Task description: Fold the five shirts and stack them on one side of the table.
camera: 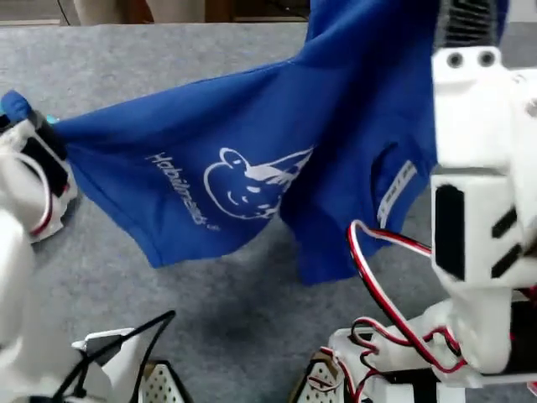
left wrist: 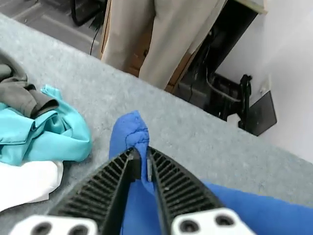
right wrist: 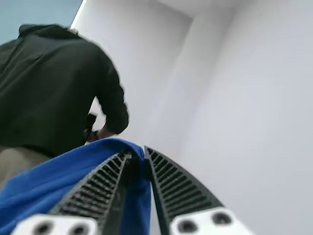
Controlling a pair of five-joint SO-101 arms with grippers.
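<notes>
You're early in the job: none of these shirts looks folded yet. Your left hand [left wrist: 141,154] is clamped on one corner of the royal-blue cotton T-shirt with a white cartoon print [camera: 226,168], high over the grey felt tabletop [camera: 252,319]. Your right hand [right wrist: 138,155] is pinched on another edge, raised well above. The shirt hangs stretched between the two hands, sagging below the right one. Just beside the left hand, on the side away from the blue shirt, a crumpled heap waits: a teal shirt [left wrist: 44,137], a grey-brown shirt [left wrist: 19,90] and a white shirt [left wrist: 24,183].
</notes>
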